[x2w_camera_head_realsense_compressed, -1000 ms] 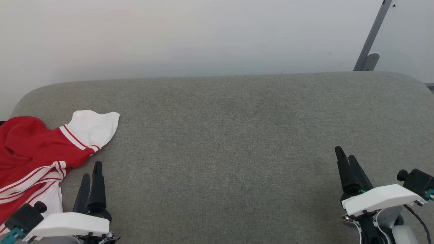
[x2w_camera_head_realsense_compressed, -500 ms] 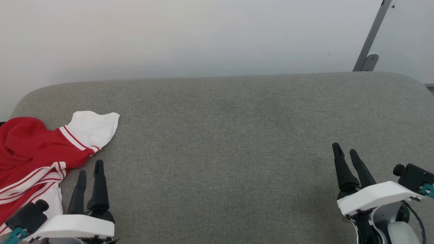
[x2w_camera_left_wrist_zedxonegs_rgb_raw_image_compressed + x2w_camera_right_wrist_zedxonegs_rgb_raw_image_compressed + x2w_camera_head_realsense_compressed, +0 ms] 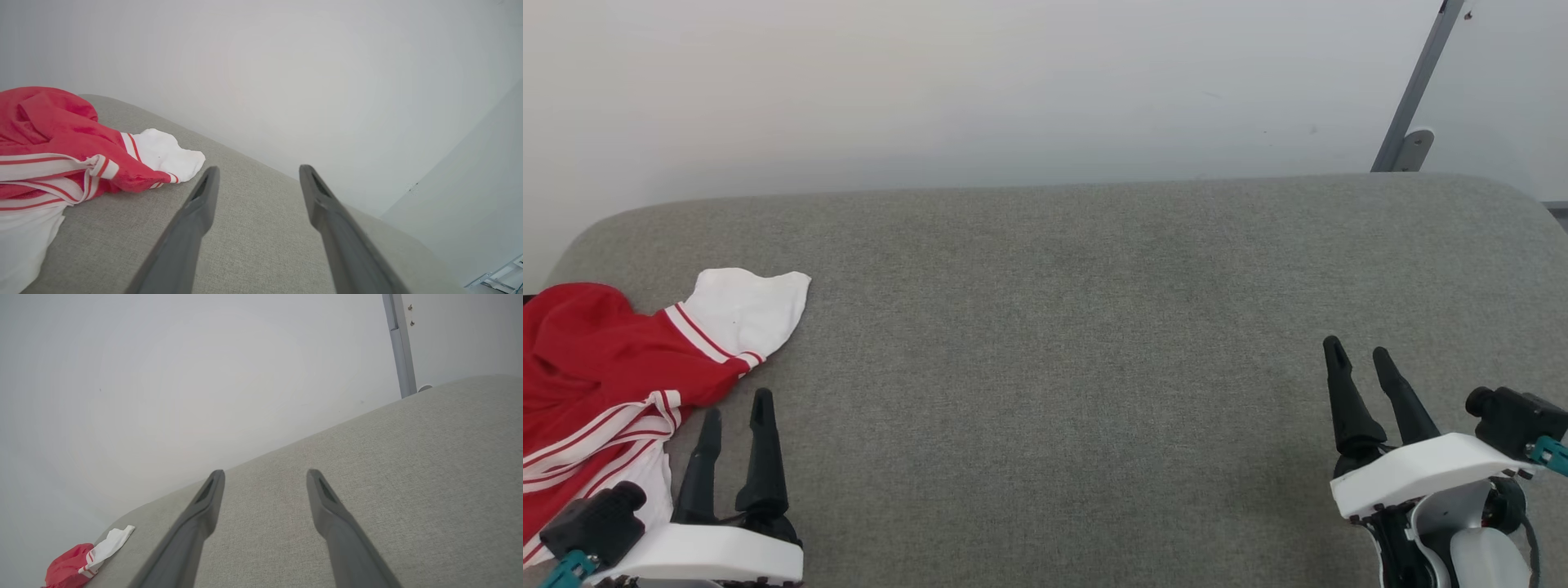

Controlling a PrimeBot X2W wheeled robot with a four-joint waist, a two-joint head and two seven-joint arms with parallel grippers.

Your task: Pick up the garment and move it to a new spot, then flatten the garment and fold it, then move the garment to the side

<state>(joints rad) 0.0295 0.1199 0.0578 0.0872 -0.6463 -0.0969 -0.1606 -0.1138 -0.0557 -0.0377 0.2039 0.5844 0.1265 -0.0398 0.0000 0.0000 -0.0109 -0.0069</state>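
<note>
The garment (image 3: 596,359) lay crumpled at the far left end of the grey cushioned surface (image 3: 1054,327), a heap of red cloth with one white sleeve (image 3: 747,306) spread toward the middle and bands of red-and-white striped trim (image 3: 596,433) across its near part. It ran off the left side of the head view, so its full extent could not be told. The left gripper (image 3: 737,403) was poised just beside its near right edge, jaws spread wide and holding nothing, fingers pointing past the sleeve toward the wall (image 3: 1013,82). The right gripper (image 3: 1356,347) was well apart from it at the other end of the surface, likewise wide open and empty. The shirt looked like thin, soft jersey: light, limp and with no stiffness of its own, so it would likely sag and bunch from whatever point was pinched, and several layers might come up together. It did not look fragile, and against the woven upholstery it would probably drag rather than slide. A sensible hold seemed to be the raised red fold next to the sleeve seam, or the thicker striped band, where the fingers could close on a ridge of cloth; the flat sleeve tip offered less to bite. Lifted by one point it would likely hang in a bundle, so two spread holds would suit flattening better.
</note>
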